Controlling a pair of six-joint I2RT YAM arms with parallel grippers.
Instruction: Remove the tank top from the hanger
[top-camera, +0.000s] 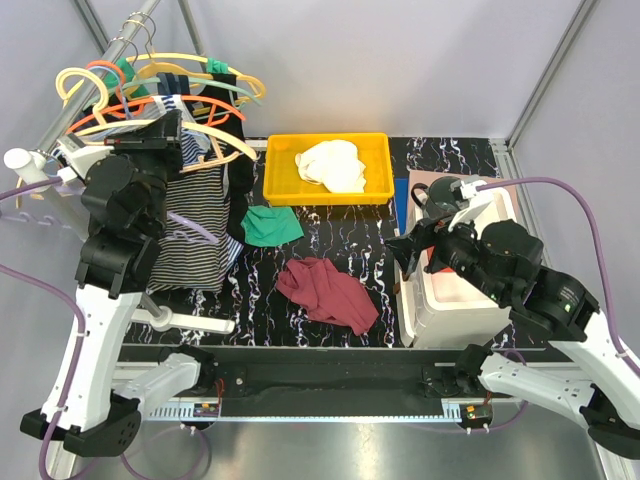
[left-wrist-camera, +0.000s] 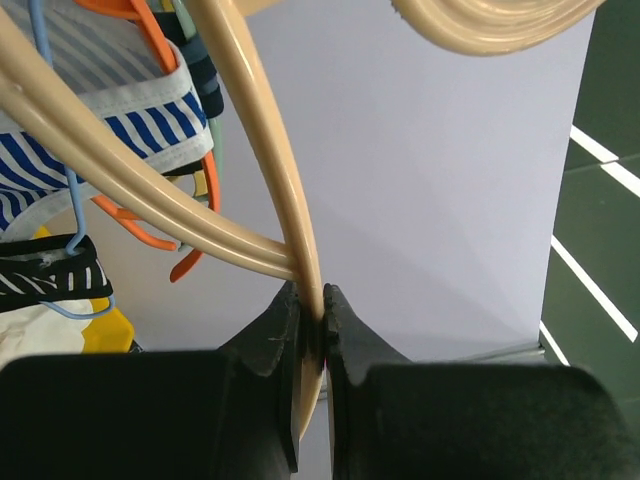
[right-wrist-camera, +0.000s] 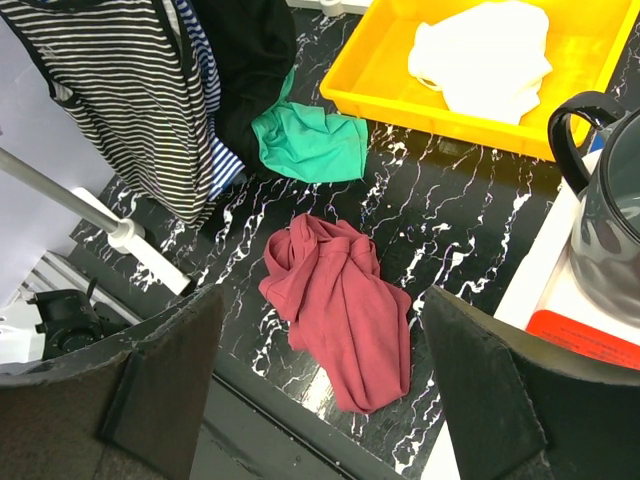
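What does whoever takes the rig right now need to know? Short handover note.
Left gripper: shut on a beige plastic hanger at the rack.
Right gripper: open, empty, by the white bin, right of the crumpled maroon garment on the table.
Black-and-white striped tank top: hanging at the rack; whether it is on the gripped hanger is unclear.
Done: hanger gripped.
Left: slip the tank top off its hanger.

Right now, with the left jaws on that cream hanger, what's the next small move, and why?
Probably open the left jaws to let go of the hanger. The left jaws are shut on the cream hanger, while the right jaws stand open and empty by the white bin, right of the maroon cloth.
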